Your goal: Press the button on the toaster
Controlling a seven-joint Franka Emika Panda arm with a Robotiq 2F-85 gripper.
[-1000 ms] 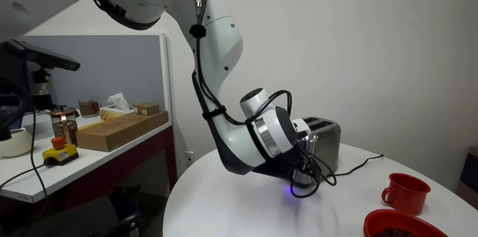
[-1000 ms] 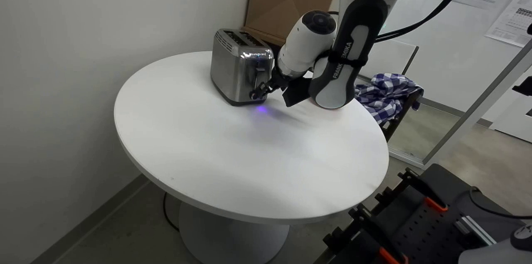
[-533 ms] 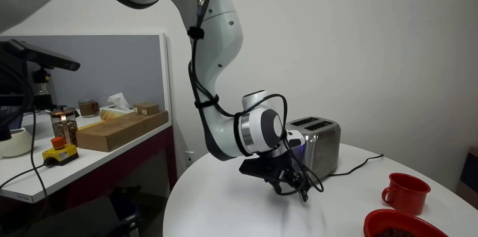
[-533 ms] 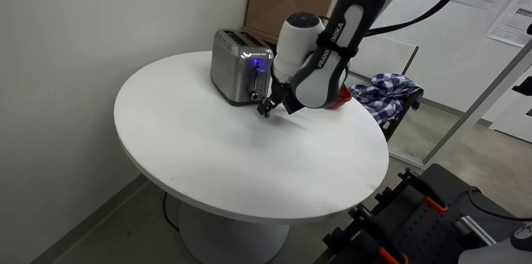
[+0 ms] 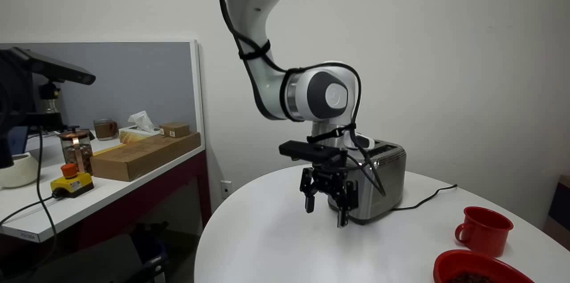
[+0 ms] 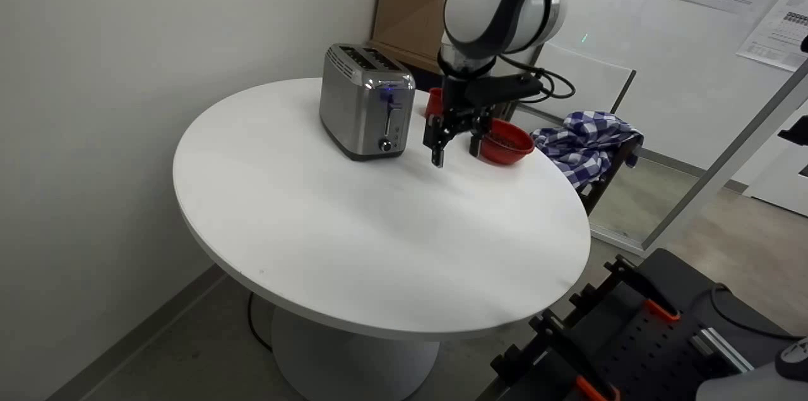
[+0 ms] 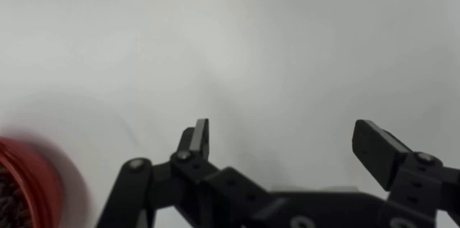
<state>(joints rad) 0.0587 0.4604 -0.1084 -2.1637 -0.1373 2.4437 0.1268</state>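
Okay, my gripper [image 7: 282, 131] hangs above the tabletop [image 6: 353, 249], fingers [image 7: 199, 136] spread wide, nothing between them. The toaster [image 6: 363, 104] stands beside it, not touching; I can make out the button. I'd bring the tips together, line up square and push slowly, no skidding.

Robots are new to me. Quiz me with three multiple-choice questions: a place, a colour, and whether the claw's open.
1. Where is the toaster?
A) floor B) desk C) round table

2. What colour is the mug?
A) red B) blue C) green

3. How is the gripper?
A) shut on the mug B) open C) shut on the toaster

1 C: both exterior views show it standing on that white surface.
2 A: it shows plainly red in an exterior view.
3 B: the wrist view shows its fingers wide apart.
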